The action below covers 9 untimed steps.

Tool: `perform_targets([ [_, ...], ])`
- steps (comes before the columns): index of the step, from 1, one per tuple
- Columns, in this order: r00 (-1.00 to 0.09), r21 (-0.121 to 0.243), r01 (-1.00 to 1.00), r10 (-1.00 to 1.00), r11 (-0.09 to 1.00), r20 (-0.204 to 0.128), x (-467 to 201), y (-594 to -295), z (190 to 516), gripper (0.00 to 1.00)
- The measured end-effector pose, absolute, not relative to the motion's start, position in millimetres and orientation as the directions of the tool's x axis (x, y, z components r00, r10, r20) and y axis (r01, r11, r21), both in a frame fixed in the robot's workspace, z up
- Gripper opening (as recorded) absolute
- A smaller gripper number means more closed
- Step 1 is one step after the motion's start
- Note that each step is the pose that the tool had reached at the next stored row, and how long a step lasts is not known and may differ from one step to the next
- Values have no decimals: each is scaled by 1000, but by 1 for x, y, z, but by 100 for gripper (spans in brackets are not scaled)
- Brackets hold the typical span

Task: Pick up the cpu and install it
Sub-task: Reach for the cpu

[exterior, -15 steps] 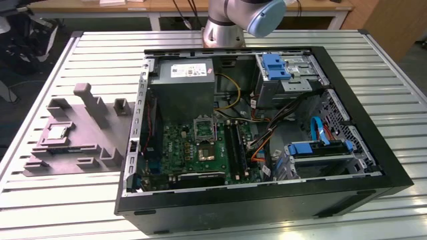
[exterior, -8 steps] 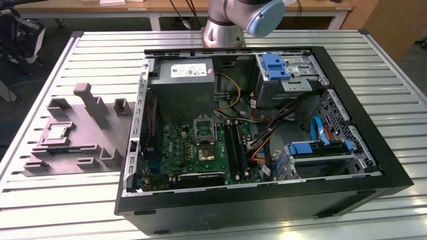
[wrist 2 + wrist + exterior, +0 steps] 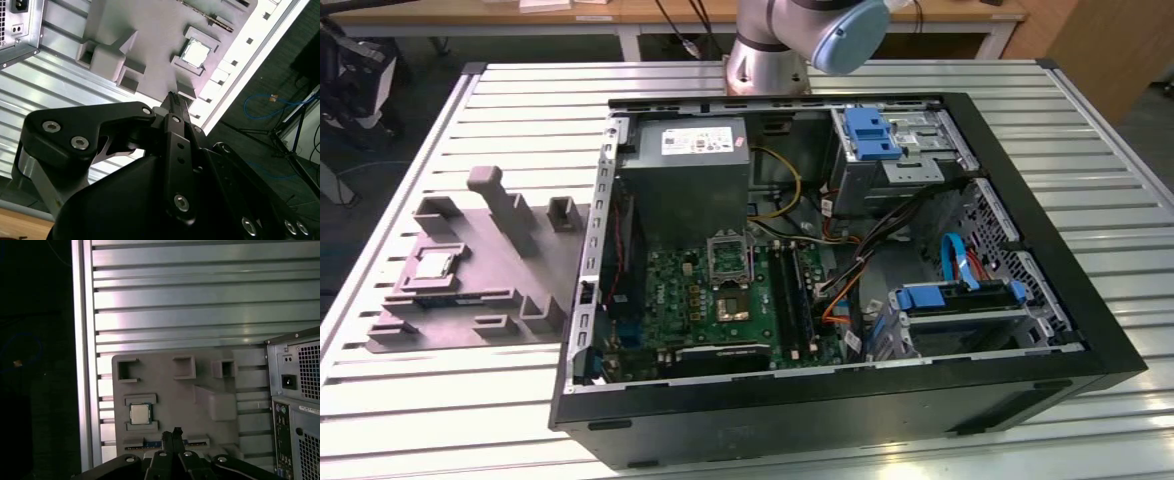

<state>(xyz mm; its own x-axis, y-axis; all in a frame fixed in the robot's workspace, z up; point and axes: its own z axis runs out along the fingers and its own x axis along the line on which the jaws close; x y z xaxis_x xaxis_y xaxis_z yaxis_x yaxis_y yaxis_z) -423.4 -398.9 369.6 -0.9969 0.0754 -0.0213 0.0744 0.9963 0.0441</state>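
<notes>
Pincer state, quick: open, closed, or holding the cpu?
Pincer: closed, holding nothing. The cpu lies in its pocket on the grey holder, apart from the pincer.

cpu on fixture, computer case beside it

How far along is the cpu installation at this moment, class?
Nothing looks done yet: the cpu lies in its recess on the grey fixture, outside the computer case. In hand: the gripper, shut and empty, hangs above the fixture, apart from the cpu. Left: both pickup and installation; the socket frame shows a dark centre.
</notes>
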Motion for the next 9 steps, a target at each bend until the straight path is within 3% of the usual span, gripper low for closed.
perform_targets([
  [9,-997,44,74,75,996,-21,-427,-399,370,11],
])
